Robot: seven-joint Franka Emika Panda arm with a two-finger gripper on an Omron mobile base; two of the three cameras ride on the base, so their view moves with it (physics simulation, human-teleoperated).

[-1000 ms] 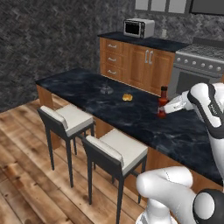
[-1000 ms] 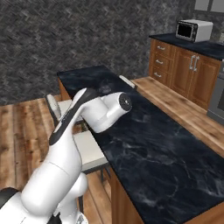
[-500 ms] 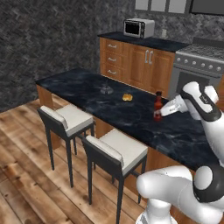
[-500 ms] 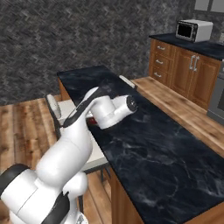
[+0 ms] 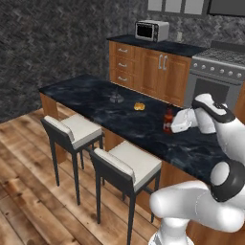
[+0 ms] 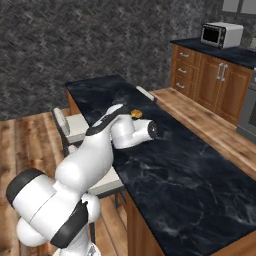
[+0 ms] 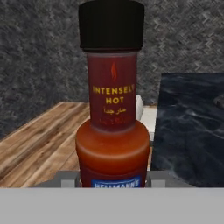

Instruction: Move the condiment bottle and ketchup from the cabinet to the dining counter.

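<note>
My gripper (image 5: 172,125) is shut on the condiment bottle (image 5: 168,119), a dark brown-red bottle with a black cap. It stands upright low over the dining counter (image 5: 95,95), near the counter's near edge. I cannot tell whether its base touches the black marble. In the hand view the condiment bottle (image 7: 113,109) sits close up between my jaws, its label reading "intensely hot". A corner of the dining counter (image 7: 192,122) lies to its right. The ketchup and the cabinet are out of view.
A small orange item (image 5: 139,106) and a small dark glass object (image 5: 115,99) lie on the counter left of the bottle. Two cushioned bar stools (image 5: 76,129) (image 5: 129,162) stand along its near side. Behind are wooden drawer units, a microwave (image 5: 152,30) and a stove (image 5: 220,67).
The gripper has carried the condiment bottle a little to the left and slightly lower over the counter. Its grip has stayed the same.
</note>
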